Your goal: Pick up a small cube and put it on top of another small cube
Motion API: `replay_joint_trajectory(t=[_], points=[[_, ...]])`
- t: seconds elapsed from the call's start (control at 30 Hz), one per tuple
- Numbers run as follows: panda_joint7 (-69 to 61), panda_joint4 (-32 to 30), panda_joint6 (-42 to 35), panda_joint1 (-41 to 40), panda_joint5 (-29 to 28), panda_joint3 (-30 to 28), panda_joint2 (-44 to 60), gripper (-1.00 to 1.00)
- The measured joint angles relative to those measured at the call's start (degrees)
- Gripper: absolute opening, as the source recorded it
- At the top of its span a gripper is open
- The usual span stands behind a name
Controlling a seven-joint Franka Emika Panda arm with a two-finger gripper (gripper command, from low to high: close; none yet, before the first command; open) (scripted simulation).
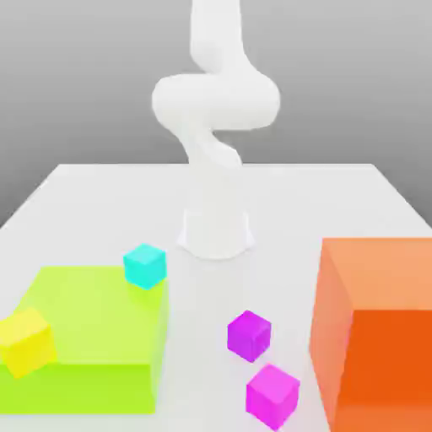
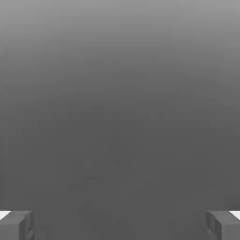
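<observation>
Nearest the camera in the exterior view sits a pinkish magenta cube on the white bench, and just behind it, close but apart, the small cube, the deeper violet one. Both rest flat on the bench between the big lime block on the exterior view's left and the big orange block on the exterior view's right. A cyan cube perches at the lime block's far corner, and a yellow cube sits tilted at its near edge.

The white arm stands coiled upright on its base at the back, well apart from every cube. In the hand view the claw is spread wide, its two fingertips far apart, nothing between them, looking out at plain grey.

So nothing of the job is done yet, I'd say: no cube lifted, none stacked. Reaching, gripping, carrying and placing all remain. Which cube serves as the base is probably the magenta neighbour, though I can't be sure.
</observation>
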Motion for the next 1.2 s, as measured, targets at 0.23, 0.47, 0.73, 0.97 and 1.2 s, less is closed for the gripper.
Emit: replay_joint_trajectory(t=[0.23,0.47,0.73,0.97,1.2], points=[[-12.3,-11.4,10.2,5.3,-0.4,-2.5,13.2,0.00],[-25.7,-23.3,21.0,10.2,-0.5,-4.4,27.4,0.00],[-38.0,-30.4,36.4,11.6,2.6,-2.5,47.3,0.00],[-39.1,-29.1,42.9,9.6,3.9,-0.1,55.3,-1.00],[-38.2,-30.0,39.0,9.7,2.6,-0.6,50.6,-1.00]])
